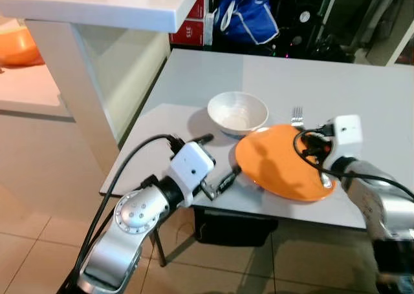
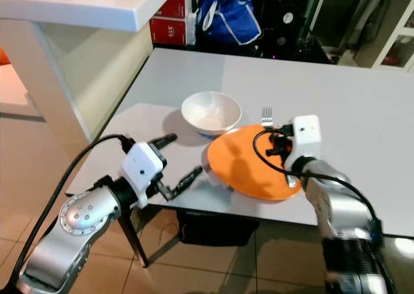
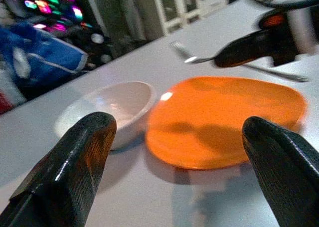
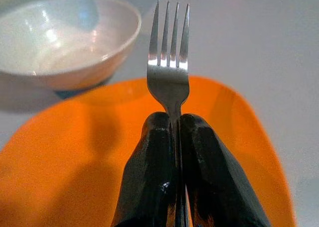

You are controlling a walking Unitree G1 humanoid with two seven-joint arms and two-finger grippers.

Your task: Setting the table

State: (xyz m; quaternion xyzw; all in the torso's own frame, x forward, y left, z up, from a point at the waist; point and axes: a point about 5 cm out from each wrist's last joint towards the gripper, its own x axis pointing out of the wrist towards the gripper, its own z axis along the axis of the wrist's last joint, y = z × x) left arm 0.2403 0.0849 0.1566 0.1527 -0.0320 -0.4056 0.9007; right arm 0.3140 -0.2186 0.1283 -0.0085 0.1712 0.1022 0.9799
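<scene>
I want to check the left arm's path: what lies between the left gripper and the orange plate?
Only bare white table lies between the open left gripper and the orange plate, as the left wrist view shows.

1. 1 orange plate (image 1: 281, 165), centre-right of frame, on 1 grey table (image 1: 362, 87).
2. 1 white bowl (image 1: 237, 112), just upper left of plate.
3. 1 fork (image 4: 169, 67).
4. 2 grippers: left gripper (image 1: 217, 165), right gripper (image 4: 172, 152).
</scene>
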